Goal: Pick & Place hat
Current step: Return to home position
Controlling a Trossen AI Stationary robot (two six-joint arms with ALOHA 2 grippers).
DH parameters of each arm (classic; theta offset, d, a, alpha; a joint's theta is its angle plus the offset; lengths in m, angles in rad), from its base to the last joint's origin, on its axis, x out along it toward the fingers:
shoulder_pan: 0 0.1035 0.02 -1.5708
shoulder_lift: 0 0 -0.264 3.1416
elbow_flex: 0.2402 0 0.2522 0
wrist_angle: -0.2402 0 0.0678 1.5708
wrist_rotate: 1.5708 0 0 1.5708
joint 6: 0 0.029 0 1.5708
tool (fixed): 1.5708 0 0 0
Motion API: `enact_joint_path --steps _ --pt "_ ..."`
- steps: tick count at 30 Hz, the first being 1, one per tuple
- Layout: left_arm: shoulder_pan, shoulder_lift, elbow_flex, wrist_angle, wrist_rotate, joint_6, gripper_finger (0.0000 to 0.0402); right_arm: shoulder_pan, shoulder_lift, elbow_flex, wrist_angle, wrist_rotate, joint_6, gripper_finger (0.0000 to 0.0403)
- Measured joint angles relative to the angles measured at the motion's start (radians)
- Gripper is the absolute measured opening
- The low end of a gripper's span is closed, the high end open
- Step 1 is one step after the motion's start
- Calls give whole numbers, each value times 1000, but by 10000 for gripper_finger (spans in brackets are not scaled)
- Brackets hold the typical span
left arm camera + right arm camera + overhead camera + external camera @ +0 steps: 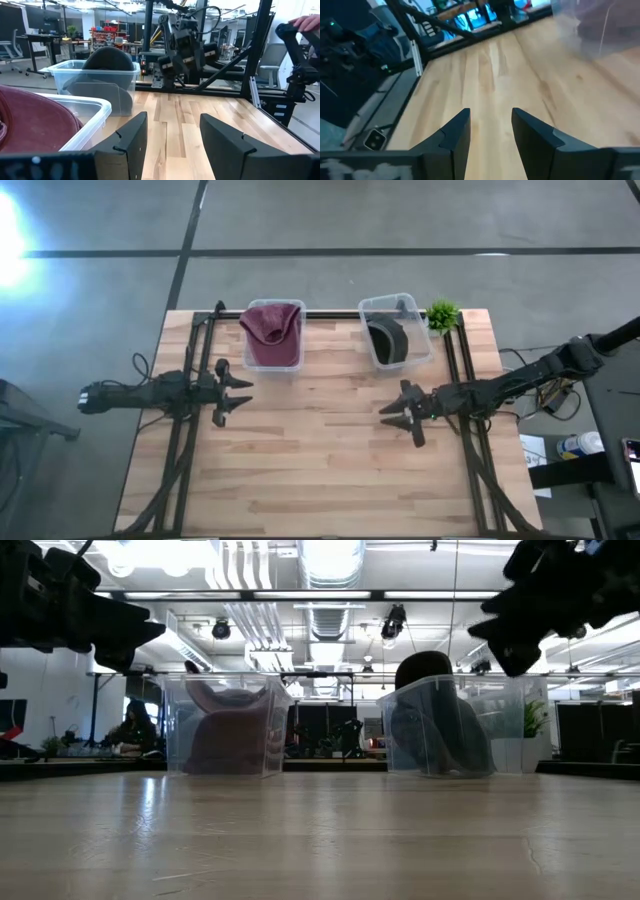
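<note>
A maroon hat (272, 328) lies inside the left clear plastic bin (274, 364), also seen in the low view (222, 735) and the left wrist view (35, 120). A dark hat (387, 340) stands on edge in the right clear bin (412, 356), its crown showing above the rim (424, 668) (107, 57). My left gripper (238, 397) (172, 137) hovers open over the table's left part, in front of the maroon hat's bin. My right gripper (394, 418) (491, 130) hovers open over the table's right part, in front of the dark hat's bin. Neither touches anything.
A small green plant (442, 315) stands at the far right corner beside the right bin. Black frame rails (190, 420) run along both sides of the wooden table (320, 470). A person's hand (310, 21) rests on equipment beyond the table.
</note>
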Motion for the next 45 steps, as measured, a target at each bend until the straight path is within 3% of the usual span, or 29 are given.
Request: enact_joint_path --steps 8,12,21,27,36,45 --pt "0 5 0 -2 0 0 177 -1 -250 -32 8 -11 -288 139" --pt "0 5 0 -2 0 0 177 -2 -388 -78 7 -90 -382 139" --pt "0 5 0 -3 -1 0 177 -128 -557 -170 -10 -262 -289 139" --pt "0 5 0 -3 -4 0 177 -152 -660 -241 -25 -266 -312 139" --pt "0 5 1 -3 -4 0 177 -152 -810 -241 -239 -265 -356 139" --pt "0 5 1 -3 -4 0 177 -162 -882 -241 -315 -264 -368 139"
